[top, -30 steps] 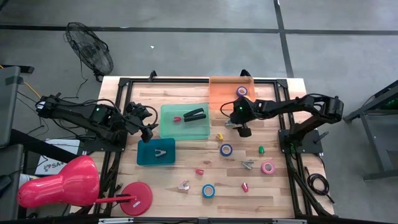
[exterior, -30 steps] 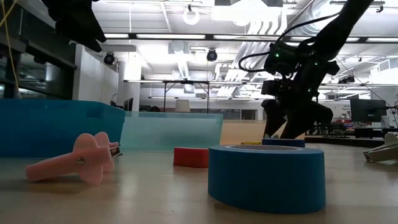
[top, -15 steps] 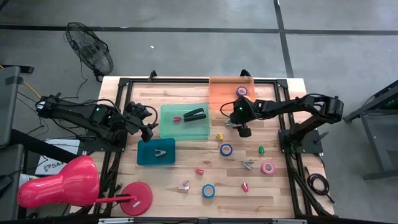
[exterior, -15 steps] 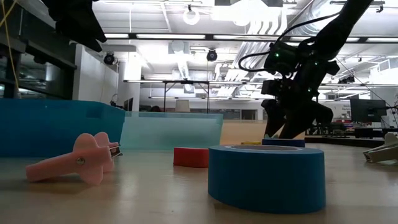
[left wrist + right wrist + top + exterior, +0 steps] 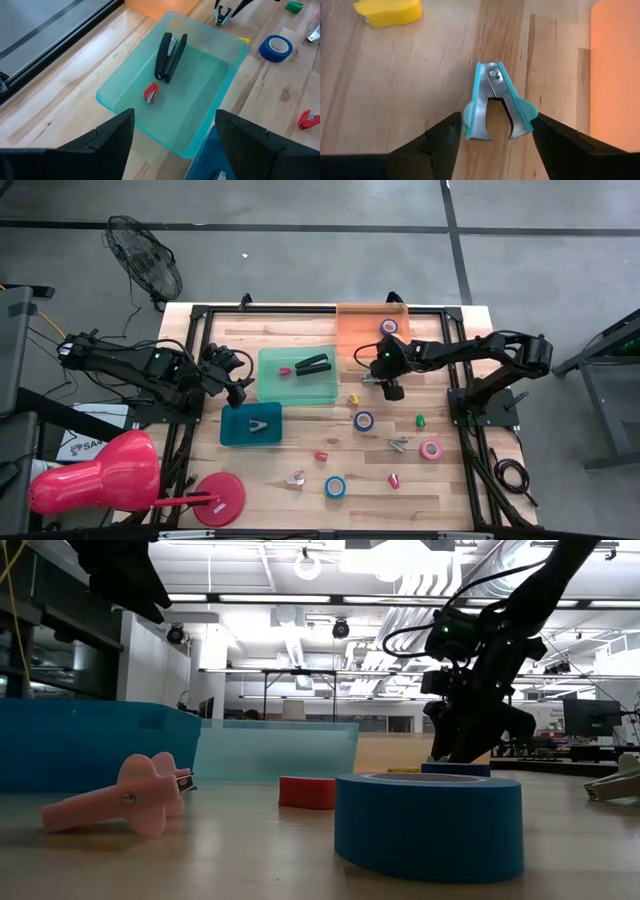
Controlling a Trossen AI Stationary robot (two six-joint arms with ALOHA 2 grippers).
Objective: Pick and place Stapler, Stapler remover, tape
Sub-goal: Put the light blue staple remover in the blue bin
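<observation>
Five tape rolls (image 5: 364, 420), one black stapler (image 5: 315, 363) (in green tray (image 5: 270, 385)); right gripper (image 5: 492, 137) spread astride teal stapler remover (image 5: 495, 102); left gripper (image 5: 175, 137) spread.

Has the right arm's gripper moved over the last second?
No. The right gripper stays beside the orange tray, though its jaws have narrowed around the teal stapler remover.

1. Teal-handled stapler remover (image 5: 497, 102) with silver metal jaws.
2. Black stapler (image 5: 170, 49) in pale green tray (image 5: 120, 82).
3. Blue tape roll (image 5: 428, 825).
4. Orange bin (image 5: 362, 320).
5. Pale striped wood table (image 5: 260, 470).
</observation>
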